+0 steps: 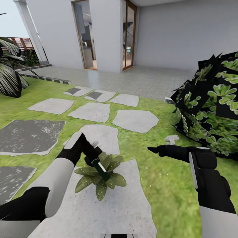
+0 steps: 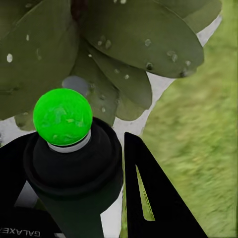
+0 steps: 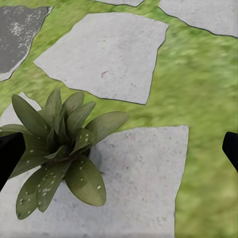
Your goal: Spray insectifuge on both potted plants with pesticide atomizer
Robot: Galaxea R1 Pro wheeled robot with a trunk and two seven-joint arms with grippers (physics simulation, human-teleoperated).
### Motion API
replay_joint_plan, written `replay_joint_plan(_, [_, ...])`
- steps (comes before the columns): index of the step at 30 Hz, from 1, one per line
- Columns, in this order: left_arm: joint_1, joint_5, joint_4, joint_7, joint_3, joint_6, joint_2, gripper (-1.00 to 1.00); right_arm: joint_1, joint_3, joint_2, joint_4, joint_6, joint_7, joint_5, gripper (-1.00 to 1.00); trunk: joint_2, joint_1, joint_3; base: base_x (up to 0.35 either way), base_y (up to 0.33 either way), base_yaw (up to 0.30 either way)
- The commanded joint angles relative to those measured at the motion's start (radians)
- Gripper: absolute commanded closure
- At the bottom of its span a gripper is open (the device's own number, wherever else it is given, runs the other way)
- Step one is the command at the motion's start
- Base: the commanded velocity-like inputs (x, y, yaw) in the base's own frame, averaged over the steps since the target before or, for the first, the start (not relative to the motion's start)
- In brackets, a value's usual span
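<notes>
Slim dark-green atomizer bottle (image 1: 100,167) — light, rigid, slippery; left gripper (image 1: 93,158) clamped mid-body, over near speckled-leaf potted plant (image 1: 99,180). Right gripper (image 1: 155,149) — jaws spread, empty.

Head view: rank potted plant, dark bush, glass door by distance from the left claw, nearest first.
1. Potted plant: on the stone slab directly under the left claw, which holds the atomizer.
2. Dark bush: across the lawn, on the right.
3. Glass door: far back, in the house wall.
</notes>
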Motion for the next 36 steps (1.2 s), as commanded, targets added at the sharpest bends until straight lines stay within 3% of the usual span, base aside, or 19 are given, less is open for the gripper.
replay_joint_plan(1, [-0.002,0.007,-0.001,0.023,0.004,-0.012,-0.002,1.0,-0.001,-0.001,0.0,-0.001,0.003,0.01,0.01,-1.0,0.0,0.0,-0.001,0.0,0.0,0.0])
replay_joint_plan(9, [0.0,0.006,0.001,0.085,0.003,-0.125,-0.004,1.0,0.001,-0.001,0.002,-0.001,0.003,0.01,0.01,-1.0,0.0,0.0,-0.001,0.0,0.0,0.0])
replay_joint_plan(13, [0.001,0.005,0.005,0.093,0.003,-0.145,-0.002,1.0,0.001,-0.001,0.001,-0.001,0.003,0.01,0.01,-1.0,0.0,0.0,-0.001,0.0,0.0,0.0])
replay_joint_plan(33, [0.019,-0.006,-0.01,0.047,-0.012,-0.138,-0.007,1.0,0.001,-0.001,-0.001,-0.001,0.003,0.01,0.01,-1.0,0.0,0.0,-0.001,0.024,0.0,0.0])
replay_joint_plan(36, [0.021,-0.008,-0.011,0.032,-0.041,-0.138,-0.01,1.0,0.001,-0.001,-0.001,-0.001,0.003,0.01,0.01,-1.0,0.0,0.0,-0.001,-0.026,-0.026,0.0])
